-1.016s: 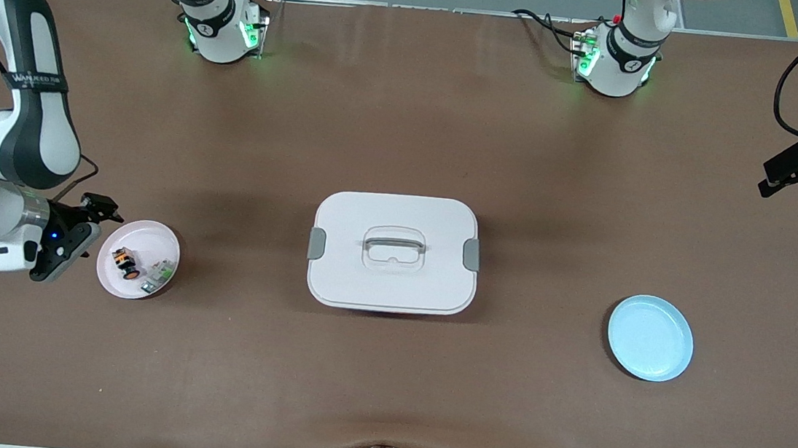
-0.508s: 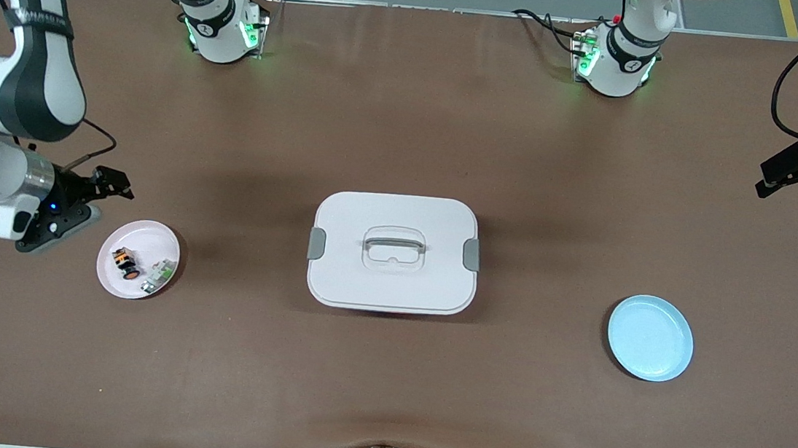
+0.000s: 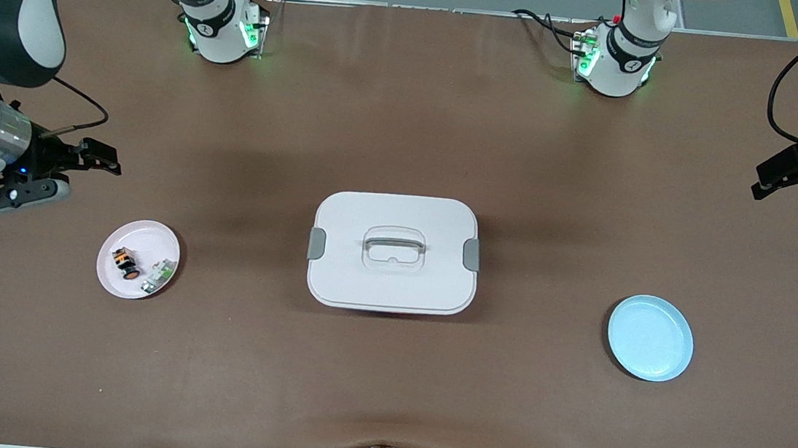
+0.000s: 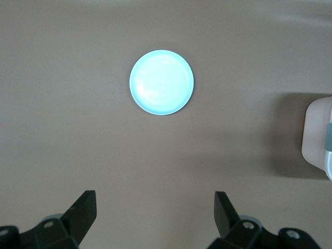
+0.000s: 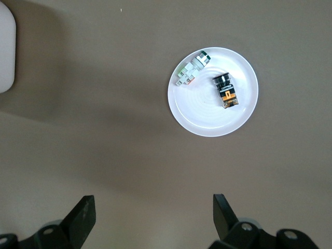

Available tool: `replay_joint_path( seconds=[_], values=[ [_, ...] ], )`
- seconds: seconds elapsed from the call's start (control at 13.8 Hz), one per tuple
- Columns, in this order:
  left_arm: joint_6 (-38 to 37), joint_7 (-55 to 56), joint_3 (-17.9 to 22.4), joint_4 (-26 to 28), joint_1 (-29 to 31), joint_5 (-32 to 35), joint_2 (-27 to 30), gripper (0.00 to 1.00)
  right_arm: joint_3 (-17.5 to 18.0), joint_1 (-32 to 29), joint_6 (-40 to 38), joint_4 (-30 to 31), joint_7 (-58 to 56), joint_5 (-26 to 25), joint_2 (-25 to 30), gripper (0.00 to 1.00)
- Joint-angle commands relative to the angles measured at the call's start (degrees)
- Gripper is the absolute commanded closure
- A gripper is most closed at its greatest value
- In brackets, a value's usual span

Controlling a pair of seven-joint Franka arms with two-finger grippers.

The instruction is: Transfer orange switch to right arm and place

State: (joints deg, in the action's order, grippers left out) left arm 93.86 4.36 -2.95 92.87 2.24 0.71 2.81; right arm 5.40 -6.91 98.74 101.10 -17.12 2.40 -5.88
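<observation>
Right pincer (image 3: 93, 165) was held wide open and empty above the desk (image 3: 383, 383) at the right arm's end, near the pink plate (image 3: 112, 280). On that plate the orange switch (image 3: 125, 263) lay beside a small white-and-green part (image 3: 159, 275). Left pincer (image 3: 792, 174) was likewise spread open and empty, high over its own end, the blue plate (image 3: 650, 338) well apart from it.

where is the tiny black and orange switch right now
The tiny black-and-orange switch lies in the pale pink round plate toward the right arm's end of the table, beside a small white-and-green part; neither gripper holds it.
</observation>
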Motion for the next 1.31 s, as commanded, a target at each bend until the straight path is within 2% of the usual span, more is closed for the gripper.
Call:
replay_joint_path(
  seconds=[0.0,0.22,0.44,0.73,1.02,1.23],
  values=[
    [0.45,-0.85,-0.13,-0.06,0.04,-0.80,0.18,0.00,-0.21,0.58,-0.74,1.64,4.37,0.58,3.93,0.00],
    [0.45,-1.02,-0.13,-0.06,0.04,-0.80,0.18,0.00,-2.14,1.37,-3.19,0.07,7.10,0.76,5.96,0.00],
    [0.45,-0.93,-0.13,-0.06,0.04,-0.80,0.18,0.00,-7.15,4.36,-8.99,-5.90,7.19,0.67,5.61,0.00],
    [0.01,-1.28,-0.13,-0.06,0.13,-0.80,0.53,0.00,-7.33,3.84,-13.92,-9.43,7.37,0.50,5.79,0.00],
    [-0.43,-1.37,-0.13,-0.06,0.22,-0.80,0.97,0.00,-6.72,4.36,-18.22,-12.59,14.74,0.41,6.40,0.00],
    [-0.43,-1.37,-0.13,-0.06,0.13,-0.80,0.97,0.00,-7.24,4.02,-18.68,-13.13,14.58,0.15,6.93,0.00]
  ],
)
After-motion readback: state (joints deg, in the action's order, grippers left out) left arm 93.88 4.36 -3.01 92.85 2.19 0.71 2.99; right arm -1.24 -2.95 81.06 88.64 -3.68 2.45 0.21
